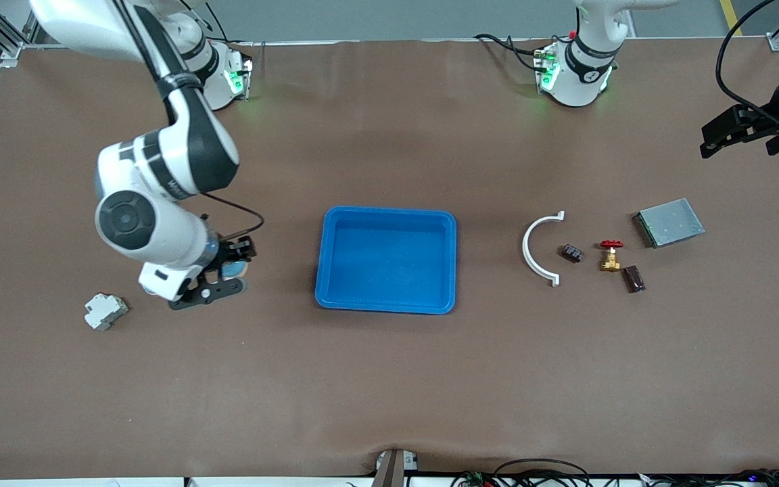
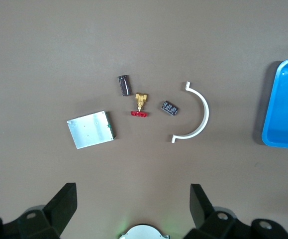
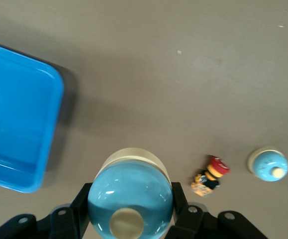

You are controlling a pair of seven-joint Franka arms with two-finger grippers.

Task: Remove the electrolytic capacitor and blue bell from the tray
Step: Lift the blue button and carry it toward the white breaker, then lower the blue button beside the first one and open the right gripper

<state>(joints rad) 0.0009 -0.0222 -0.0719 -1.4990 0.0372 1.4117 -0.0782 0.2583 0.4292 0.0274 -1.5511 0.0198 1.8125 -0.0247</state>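
My right gripper [image 1: 230, 272] [image 3: 130, 206] is shut on a light blue bell [image 1: 234, 268] [image 3: 130, 196] with a cream button, well above the table between a grey block and the blue tray [image 1: 389, 212] [image 3: 54, 94]. The capacitor [image 1: 633, 279] [image 2: 124, 84], a dark cylinder, lies on the table toward the left arm's end, beside a brass valve. My left gripper [image 1: 724, 135] [image 2: 132, 189] hangs open and empty high over the table at that end, apart from the capacitor.
Around the capacitor lie a brass valve with a red handle [image 1: 610, 256] [image 2: 140, 103], a small black block [image 1: 571, 253] [image 2: 170, 107], a white curved clip [image 1: 538, 250] [image 2: 196, 113] and a metal box [image 1: 670, 222] [image 2: 90, 129]. A grey block [image 1: 105, 311], a second bell [image 3: 268, 164] and a small red-capped part [image 3: 209, 175] lie near the right gripper.
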